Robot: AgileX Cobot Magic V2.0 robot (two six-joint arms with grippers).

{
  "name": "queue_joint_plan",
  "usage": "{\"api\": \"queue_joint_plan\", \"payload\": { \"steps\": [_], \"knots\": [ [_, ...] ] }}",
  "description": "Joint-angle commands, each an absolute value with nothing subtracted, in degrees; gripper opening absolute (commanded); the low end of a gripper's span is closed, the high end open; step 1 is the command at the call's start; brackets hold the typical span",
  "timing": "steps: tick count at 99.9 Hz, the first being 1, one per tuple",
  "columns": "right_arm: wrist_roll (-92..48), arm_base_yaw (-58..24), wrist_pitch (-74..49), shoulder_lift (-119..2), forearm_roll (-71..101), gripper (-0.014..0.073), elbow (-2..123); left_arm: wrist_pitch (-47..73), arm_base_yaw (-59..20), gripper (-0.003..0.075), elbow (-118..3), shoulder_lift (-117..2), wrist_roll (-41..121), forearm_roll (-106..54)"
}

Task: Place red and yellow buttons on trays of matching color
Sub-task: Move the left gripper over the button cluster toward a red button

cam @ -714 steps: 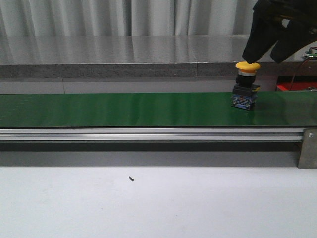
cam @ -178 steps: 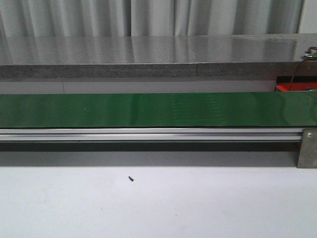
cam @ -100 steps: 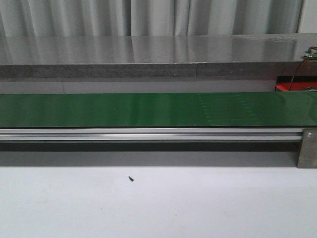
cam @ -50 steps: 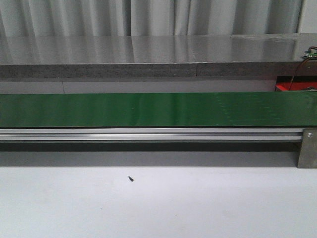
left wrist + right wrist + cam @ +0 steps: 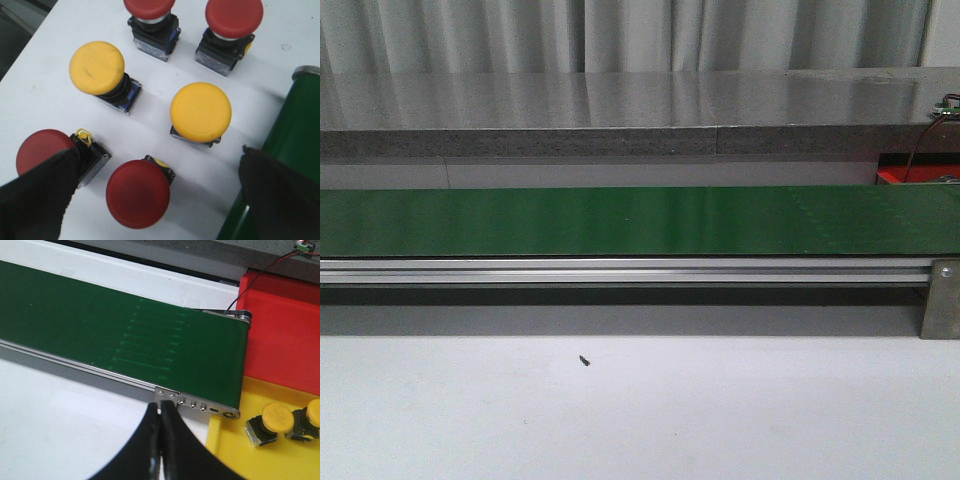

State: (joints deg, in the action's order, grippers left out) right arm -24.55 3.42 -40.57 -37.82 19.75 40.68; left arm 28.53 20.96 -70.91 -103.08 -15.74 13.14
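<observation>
— Buttons, where are they?

— Six wait on the white table by the green conveyor belt's end: the red mushroom-head button lies between my left gripper's spread fingers. Two yellow mushroom-head buttons sit in the yellow tray, at its belt-side edge.

— Your right gripper?

— Fingers pressed together, empty. For the left, I'd centre over the red cap, descend straight, and grip its body.

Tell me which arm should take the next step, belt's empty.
Left, probably. Its open gripper hangs over the loose red and yellow buttons, nearest a red button, beside the belt. The right gripper is shut, empty, near the yellow tray.
</observation>
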Motion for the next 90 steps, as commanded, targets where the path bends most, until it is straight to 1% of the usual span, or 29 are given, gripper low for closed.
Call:
{"api": "queue_joint_plan", "payload": {
  "steps": [1,31,64,90],
  "knots": [
    [-25.03,3.36,-37.24,-37.65,20.32,-0.0096,42.01,26.37,21.07,0.0619,-73.25,-101.61,-16.35,13.74],
    [-25.03,3.36,-37.19,-37.65,20.32,-0.0096,42.01,26.13,21.07,0.0619,-73.25,-104.03,-16.35,14.87],
    [-25.03,3.36,-37.19,-37.65,20.32,-0.0096,42.01,25.25,21.07,0.0619,-73.25,-104.03,-16.35,14.95],
    [-25.03,3.36,-37.19,-37.65,20.32,-0.0096,42.01,27.28,21.07,0.0619,-73.25,-104.03,-16.35,14.95]
  ]
}}
